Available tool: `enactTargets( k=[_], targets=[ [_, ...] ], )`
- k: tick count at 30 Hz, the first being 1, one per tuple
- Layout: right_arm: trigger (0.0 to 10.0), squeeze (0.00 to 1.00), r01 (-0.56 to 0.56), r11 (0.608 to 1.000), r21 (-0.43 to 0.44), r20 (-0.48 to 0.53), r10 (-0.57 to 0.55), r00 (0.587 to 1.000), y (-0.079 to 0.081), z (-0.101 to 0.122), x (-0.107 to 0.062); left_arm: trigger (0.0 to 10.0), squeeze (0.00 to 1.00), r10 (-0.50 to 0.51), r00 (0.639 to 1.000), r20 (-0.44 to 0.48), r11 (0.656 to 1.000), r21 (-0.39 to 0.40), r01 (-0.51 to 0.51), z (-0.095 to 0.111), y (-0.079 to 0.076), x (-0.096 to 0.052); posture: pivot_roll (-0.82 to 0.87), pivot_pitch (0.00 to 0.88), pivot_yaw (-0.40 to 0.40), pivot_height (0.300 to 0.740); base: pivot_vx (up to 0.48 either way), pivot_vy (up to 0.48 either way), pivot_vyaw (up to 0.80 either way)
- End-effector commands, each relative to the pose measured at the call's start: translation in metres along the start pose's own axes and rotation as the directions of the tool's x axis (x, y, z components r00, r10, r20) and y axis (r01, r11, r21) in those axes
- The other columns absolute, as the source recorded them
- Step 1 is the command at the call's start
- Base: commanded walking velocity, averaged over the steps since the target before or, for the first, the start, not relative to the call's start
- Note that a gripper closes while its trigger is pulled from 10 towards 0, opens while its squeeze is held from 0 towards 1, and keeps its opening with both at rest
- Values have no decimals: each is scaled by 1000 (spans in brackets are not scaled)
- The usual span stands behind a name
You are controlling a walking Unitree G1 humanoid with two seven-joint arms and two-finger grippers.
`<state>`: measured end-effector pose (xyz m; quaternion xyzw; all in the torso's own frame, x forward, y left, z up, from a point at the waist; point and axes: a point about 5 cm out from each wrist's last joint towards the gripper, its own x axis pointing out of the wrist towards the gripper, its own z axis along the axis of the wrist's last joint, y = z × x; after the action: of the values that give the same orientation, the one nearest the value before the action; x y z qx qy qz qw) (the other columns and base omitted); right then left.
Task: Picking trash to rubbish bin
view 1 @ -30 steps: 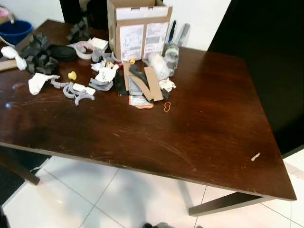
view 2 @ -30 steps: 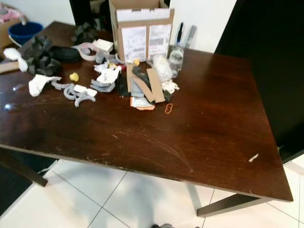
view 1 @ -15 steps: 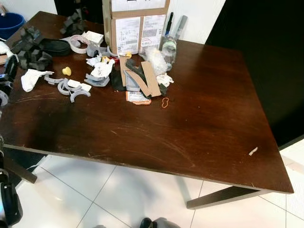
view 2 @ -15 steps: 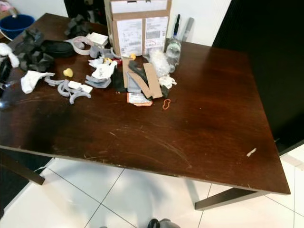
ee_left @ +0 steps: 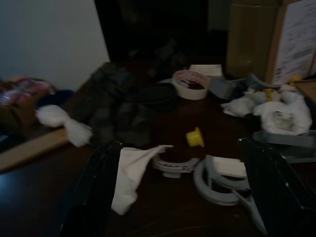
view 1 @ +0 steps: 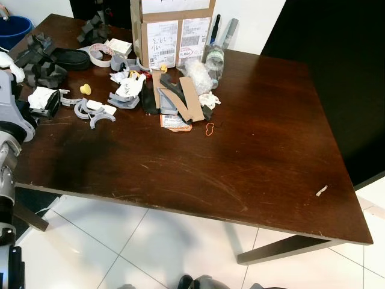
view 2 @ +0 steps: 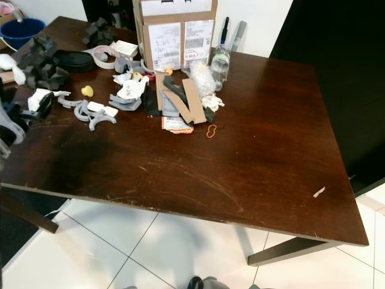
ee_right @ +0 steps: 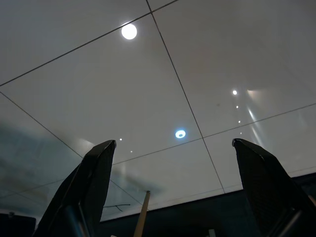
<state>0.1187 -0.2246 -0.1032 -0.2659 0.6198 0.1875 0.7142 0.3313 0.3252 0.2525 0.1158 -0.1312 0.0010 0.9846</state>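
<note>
1. Big dark wood tabletop [view 1: 252, 150], glossy and pretty scratched up, standing on white floor tiles [view 1: 150, 253]. White wall behind it, and a black panel [view 1: 337, 78] past the edge farthest from the box.
2. Using the cardboard box [view 1: 171, 30] at the back edge as the landmark: nearly all the trash sits in front of it and out toward the robot's left.
3. Right in front of the box: a cardboard strip [view 1: 191, 102] lying over dark scraps, a small printed packet [view 1: 176, 123] and an orange rubber band [view 1: 210, 128] a bit nearer the robot.
4. Just beside the box, on the black-panel side, there's a clear bottle [view 1: 215, 59] and a crinkly plastic bag [view 1: 197, 75].
5. Left of the box: a tape roll [view 1: 101, 53], black foam chunks [view 1: 42, 60], grey curved clips [view 1: 90, 111], a yellow cap [view 1: 85, 89] and a crumpled white paper [view 1: 41, 96].
6. Left end effector [view 1: 47, 103] is at that white paper, well left of the box. In the wrist view its fingers [ee_left: 98, 187] are spread wide, with the paper lying by one of them, nothing gripped.
7. Right end effector [ee_right: 173, 197] is spread wide too, pointed down at the glossy white floor tiles with lights reflected in them.
8. A lone white scrap [view 1: 323, 191] sits at the near corner, far from the box.
9. Blue bucket [view 1: 13, 27] on the floor beyond the tabletop's far left corner.
</note>
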Motion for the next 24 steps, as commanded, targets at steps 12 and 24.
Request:
enactTargets(
  k=[12, 24],
  targets=[
    [10000, 0, 143, 919, 368, 112, -196, 974, -7, 27, -1, 10000, 0, 126, 992, -21, 980, 155, -121, 14, 23, -14, 280, 114, -52, 740, 0, 0, 0],
    [10000, 0, 193, 829, 525, 10, -233, 972, -17, 11, -3, 10000, 0, 137, 991, -3, 984, 114, -136, 18, 18, -12, 265, 103, -50, 740, 0, 0, 0]
  ],
)
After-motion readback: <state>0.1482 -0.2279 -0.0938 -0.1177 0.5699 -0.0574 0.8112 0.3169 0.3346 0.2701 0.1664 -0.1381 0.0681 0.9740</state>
